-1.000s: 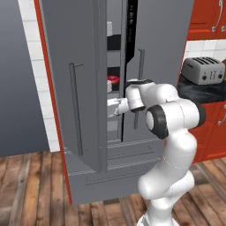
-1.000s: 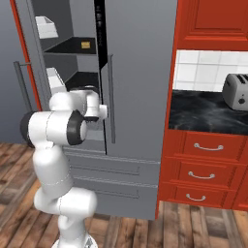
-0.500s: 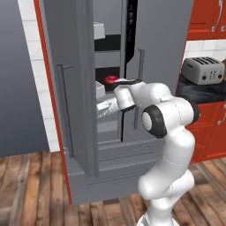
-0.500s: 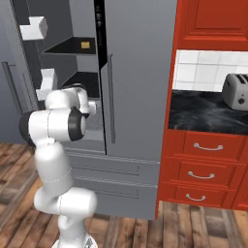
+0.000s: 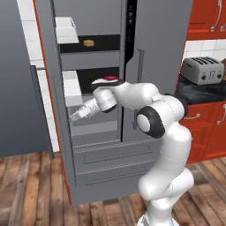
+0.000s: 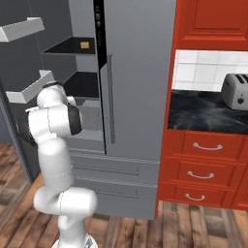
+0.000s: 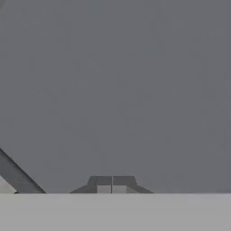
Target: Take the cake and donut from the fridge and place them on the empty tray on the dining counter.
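Your gripper has its two dark fingertips pressed together with nothing between them, facing a flat grey surface close ahead. In the left base view the gripper reaches leftward at the inner face of the fridge's open left door, below the white door bins.

The fridge stands with its left door swung wide and its right door shut. The cake, a small yellow-tan block, sits on the upper black shelf; the right base view shows it there too. The donut, with pink icing, lies on the shelf below, just behind the arm's wrist. A silver toaster stands on the side counter to the right.

By my judgement, you are at the very start: the door is open, but both pastries are still to be picked up and carried to the tray.

Compared with a second ago, the left door stands much wider, and the gripper has swept leftward with it. The upper shelf with the cake is now plainly exposed in the left base view.
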